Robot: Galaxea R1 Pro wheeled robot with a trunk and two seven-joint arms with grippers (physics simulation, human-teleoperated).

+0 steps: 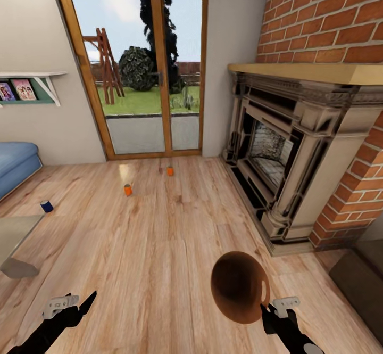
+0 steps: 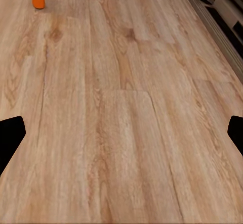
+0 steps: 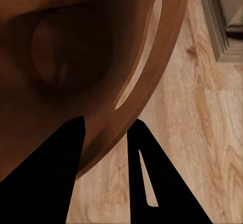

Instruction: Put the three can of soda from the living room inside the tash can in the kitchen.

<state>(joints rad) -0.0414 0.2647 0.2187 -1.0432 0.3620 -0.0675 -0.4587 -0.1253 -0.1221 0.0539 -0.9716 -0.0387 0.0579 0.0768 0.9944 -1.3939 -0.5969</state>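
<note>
— What's cut off?
— My right gripper point(image 3: 104, 133) pinches the trash can point(image 1: 239, 287) by its rim, base hidden; brown, tilted above the floor point(image 1: 159, 247).
— And the left gripper point(image 2: 121, 138)?
— Spread wide, empty. Two orange cans point(image 1: 127, 189) and a blue can point(image 1: 47, 206) stand far ahead.

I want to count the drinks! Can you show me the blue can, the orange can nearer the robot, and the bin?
Blue soda can point(image 1: 47, 206), head view, its side.
Nearer orange soda can point(image 1: 127, 189), head view, its body.
Trash can point(image 1: 236, 287), head view, its dark inside wall.

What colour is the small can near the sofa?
Dark blue with a pale top, best seen in the head view.
</note>
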